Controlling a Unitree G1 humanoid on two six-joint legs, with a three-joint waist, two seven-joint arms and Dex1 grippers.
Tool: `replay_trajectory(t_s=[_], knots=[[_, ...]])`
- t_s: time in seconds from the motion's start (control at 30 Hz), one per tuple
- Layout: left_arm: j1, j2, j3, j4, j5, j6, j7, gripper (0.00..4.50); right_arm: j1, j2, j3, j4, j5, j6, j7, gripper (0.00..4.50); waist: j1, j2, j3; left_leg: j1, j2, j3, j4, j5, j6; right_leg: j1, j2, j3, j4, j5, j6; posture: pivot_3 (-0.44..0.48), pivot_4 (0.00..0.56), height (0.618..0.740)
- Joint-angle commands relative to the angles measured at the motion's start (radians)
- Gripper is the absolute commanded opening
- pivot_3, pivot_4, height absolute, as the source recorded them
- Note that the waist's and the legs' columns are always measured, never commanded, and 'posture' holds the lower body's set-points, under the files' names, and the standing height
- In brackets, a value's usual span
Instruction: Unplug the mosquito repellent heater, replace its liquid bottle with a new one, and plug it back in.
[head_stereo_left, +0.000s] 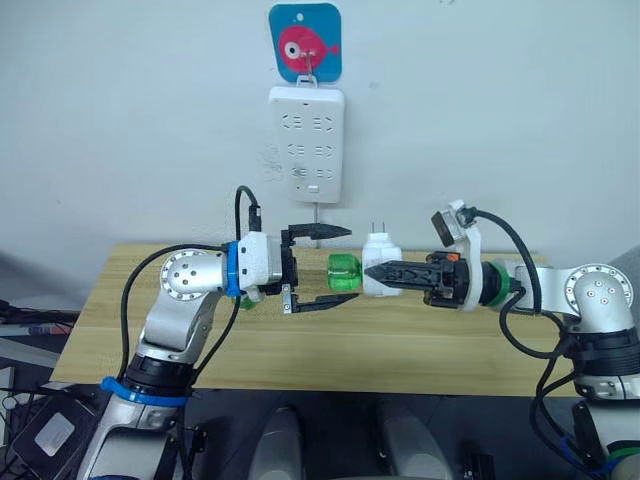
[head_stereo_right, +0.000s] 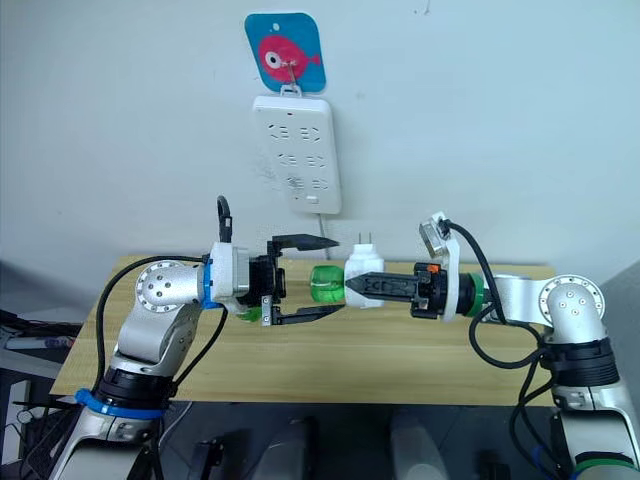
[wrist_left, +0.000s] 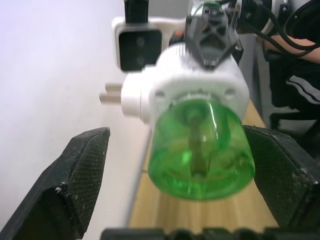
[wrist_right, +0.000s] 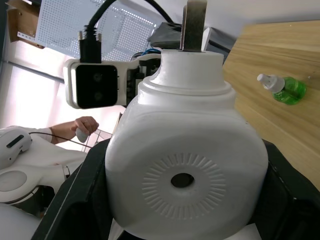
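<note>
Mosquito repellent heater (head_stereo_left: 380, 262) — unplugged, held below the power strip (head_stereo_left: 306, 141), prongs up. Left of heater: left gripper (head_stereo_left: 325, 266), fingers spread around its green bottle (head_stereo_left: 343, 272), apparently to unscrew it. Right of heater: right gripper (head_stereo_left: 372, 272) pinching it steady. Spare bottle (wrist_right: 283, 88) — on the table (head_stereo_left: 420, 345).

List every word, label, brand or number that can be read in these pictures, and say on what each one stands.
None can be read.
Power strip: small marks near its lower end, too small to read.
Wall hook plate: a pink fish picture, no letters.
Heater: a plain vent, no print visible.
Green bottle: no label visible.
</note>
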Motion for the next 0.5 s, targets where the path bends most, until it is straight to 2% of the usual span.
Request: replay_trajectory(t_s=[0.03,0.1,0.27,0.3,0.4,0.47,0.5], knots=[[-0.004,0.007,-0.002,0.012,0.002,-0.055,-0.030,4.32,-0.012,-0.008,-0.018,-0.016,0.040,-0.017,-0.004,3.04,0.000,0.000,0.000,0.000,0.000,0.000,0.000,0.000,0.000,0.000,0.000,0.000,0.000,0.000,0.000,-0.109,0.211,0.736],[-0.007,0.008,-0.009,0.016,-0.006,-0.061,-0.044,3.88,-0.011,-0.009,-0.017,-0.019,0.043,-0.020,-0.008,3.04,-0.003,0.000,0.000,0.000,0.000,0.000,0.000,0.000,0.000,0.000,0.000,0.000,0.000,0.000,0.000,-0.109,0.211,0.736],[-0.004,0.022,-0.018,0.034,-0.006,-0.050,-0.071,2.29,-0.008,-0.008,-0.019,-0.026,0.046,-0.025,-0.013,3.04,-0.003,0.000,0.000,0.000,0.000,0.000,0.000,0.000,0.000,0.000,0.000,0.000,0.000,0.000,0.000,-0.113,0.209,0.736],[-0.007,0.027,-0.017,0.031,-0.014,-0.032,-0.074,2.25,-0.007,-0.009,-0.019,-0.029,0.044,-0.025,-0.011,3.04,-0.003,0.000,0.000,0.000,0.000,0.000,0.000,0.000,0.000,0.000,0.000,0.000,0.000,0.000,0.000,-0.113,0.209,0.736],[-0.020,0.082,-0.036,-0.010,-0.067,0.162,-0.088,2.25,-0.006,-0.012,-0.017,-0.035,0.039,-0.022,-0.004,3.04,-0.004,0.000,0.000,0.000,0.000,0.000,0.000,0.000,0.000,0.000,0.000,0.000,0.000,0.000,0.000,-0.107,0.207,0.736],[-0.064,0.159,-0.033,-0.029,-0.227,0.516,-0.084,2.25,-0.007,-0.020,-0.010,-0.052,0.019,-0.009,0.020,3.04,-0.005,0.000,0.000,0.000,0.000,-0.001,0.000,0.000,0.000,0.000,0.000,-0.001,0.001,0.000,0.000,-0.106,0.208,0.736],[-0.093,0.184,-0.029,-0.012,-0.286,0.635,-0.095,2.25,-0.008,-0.025,-0.006,-0.067,0.002,-0.001,0.040,3.04,-0.007,0.000,0.000,0.000,0.000,-0.001,0.000,0.000,0.000,0.000,0.000,-0.001,0.001,0.000,0.000,-0.106,0.208,0.736]])
